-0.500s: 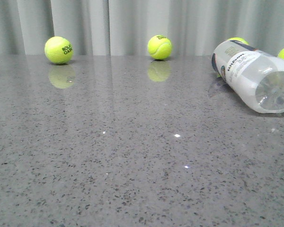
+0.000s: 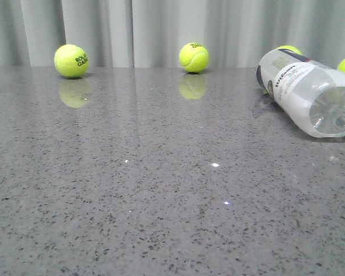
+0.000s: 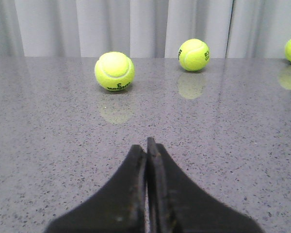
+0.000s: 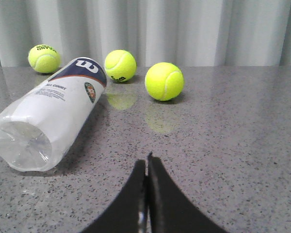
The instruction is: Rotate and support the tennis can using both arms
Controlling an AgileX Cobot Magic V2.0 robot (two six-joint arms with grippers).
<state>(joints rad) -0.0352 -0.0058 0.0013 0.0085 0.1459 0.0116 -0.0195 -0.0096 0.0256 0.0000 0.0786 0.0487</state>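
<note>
Lying on its side, the tennis can (image 2: pixel 307 92) rests at the right of the bench (image 2: pixel 161 201), untouched.

You risk rolling it toward the tennis balls (image 4: pixel 164 81) just behind if one arm nudges its curved side before the other braces it. Your left end effector (image 3: pixel 146 145) and right end effector (image 4: pixel 146 162) both show fingers pressed together, holding nothing, hovering apart from the can.
</note>
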